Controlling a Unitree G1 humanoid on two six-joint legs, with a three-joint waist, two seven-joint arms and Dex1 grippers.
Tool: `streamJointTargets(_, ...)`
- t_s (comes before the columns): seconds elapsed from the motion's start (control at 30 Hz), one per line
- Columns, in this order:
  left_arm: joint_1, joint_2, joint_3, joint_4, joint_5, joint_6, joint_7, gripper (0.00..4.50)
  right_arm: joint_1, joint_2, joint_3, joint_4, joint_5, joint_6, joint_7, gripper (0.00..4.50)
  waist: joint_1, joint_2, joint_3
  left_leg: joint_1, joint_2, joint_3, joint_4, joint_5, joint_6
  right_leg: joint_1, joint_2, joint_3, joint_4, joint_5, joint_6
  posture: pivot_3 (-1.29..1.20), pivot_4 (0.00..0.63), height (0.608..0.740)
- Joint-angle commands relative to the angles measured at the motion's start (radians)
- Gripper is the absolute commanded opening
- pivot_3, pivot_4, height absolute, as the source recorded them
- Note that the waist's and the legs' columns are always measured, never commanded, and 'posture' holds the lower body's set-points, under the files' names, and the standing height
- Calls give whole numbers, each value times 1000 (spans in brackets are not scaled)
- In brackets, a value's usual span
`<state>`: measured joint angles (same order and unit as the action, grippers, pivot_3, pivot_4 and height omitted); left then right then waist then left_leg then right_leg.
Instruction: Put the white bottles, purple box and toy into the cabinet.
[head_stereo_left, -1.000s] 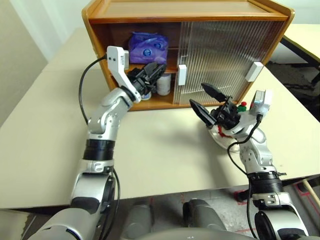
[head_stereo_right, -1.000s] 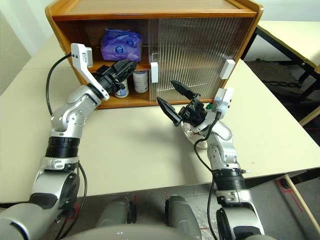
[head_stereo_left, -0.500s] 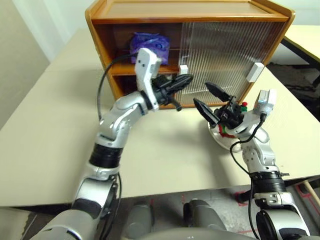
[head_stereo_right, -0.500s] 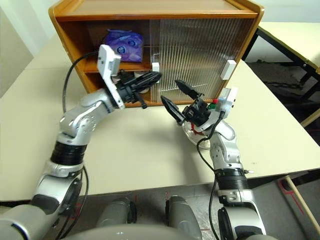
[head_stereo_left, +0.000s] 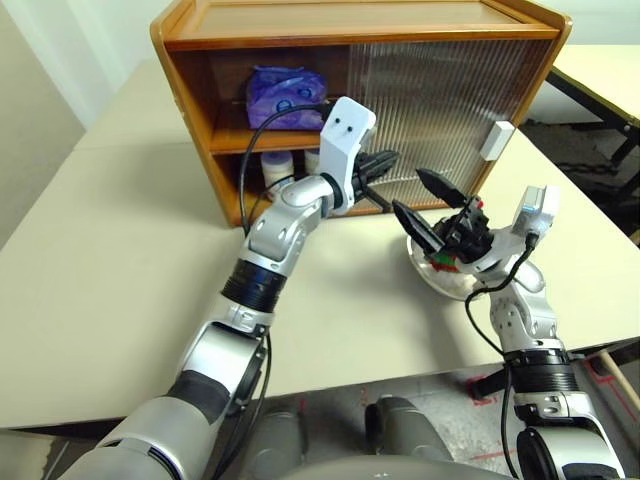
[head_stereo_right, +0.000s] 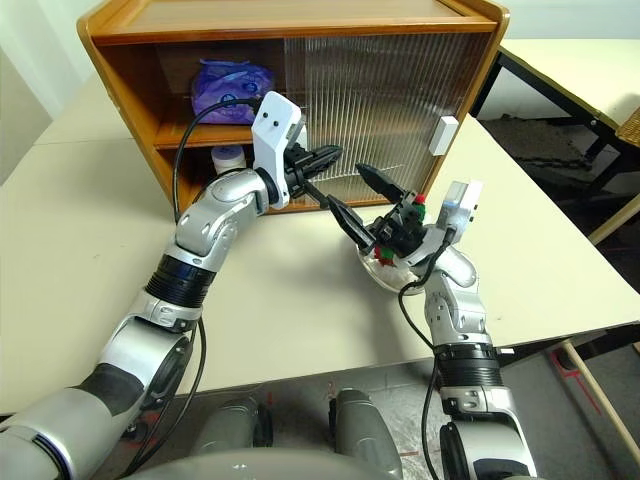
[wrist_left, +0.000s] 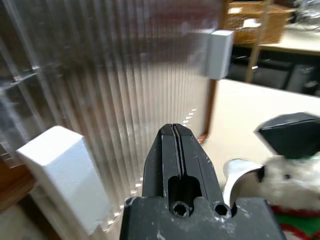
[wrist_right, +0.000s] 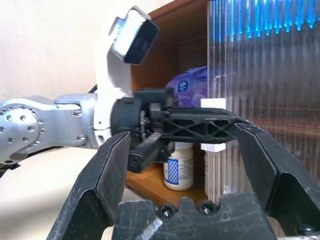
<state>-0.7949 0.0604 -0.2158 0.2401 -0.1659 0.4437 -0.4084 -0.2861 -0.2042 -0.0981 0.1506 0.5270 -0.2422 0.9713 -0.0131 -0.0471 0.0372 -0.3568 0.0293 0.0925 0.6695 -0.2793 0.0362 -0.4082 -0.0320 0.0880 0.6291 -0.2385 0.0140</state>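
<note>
- Since a second ago our left gripper has pulled out of the open left half of the large wooden box-shaped cabinet and swung across toward the frame's centre; its two black fingers have come together and now lie pressed flat against each other, holding nothing.
- We see that left gripper in front of the ribbed translucent sliding doors, near the white rectangular handle at the door's edge; we cannot tell whether it touches the door.
- Our right gripper has kept its place at centre right, jaws spread wide and empty, pointing toward the cabinet.
- We find the small white plush toy with its red-and-green band just behind and below the right gripper's fingers, in a shallow metal dish on the pale table; the fingers do not close on it.
- Up in the upper left of the frame, the soft lavender-purple pack sits on the cabinet's upper shelf, well apart from both grippers.
- Below it, on the lower level, stand two squat white plastic jars, partly hidden by our left arm; one jar's blue-printed label shows behind the left gripper in the right wrist view.
</note>
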Motion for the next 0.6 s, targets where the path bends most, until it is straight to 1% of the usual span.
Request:
streamJointTargets(0.03,-4,-1,-3,19,57,1,48,52,21,2,5,-30,-5,-9,-8,4500,-1,0,0,0,0,0,0,0,0,0,0,0,0,0,0,25,0,740)
streamJointTargets(0.17,10,3,2,-10,78,28,64,52,24,3,14,-32,-7,-6,-7,4500,-1,0,0,0,0,0,0,0,0,0,0,0,0,0,0,31,0,740)
streamJointTargets(0.27,25,8,10,-37,108,53,113,52,19,2,20,-27,-9,-6,-2,4500,0,0,0,0,0,0,0,0,0,0,0,0,1,0,0,42,0,740)
streamJointTargets(0.6,97,24,41,-148,113,130,160,52,6,8,31,-19,-8,-1,-3,4500,0,0,0,1,0,0,3,0,0,0,0,0,6,0,0,66,0,740)
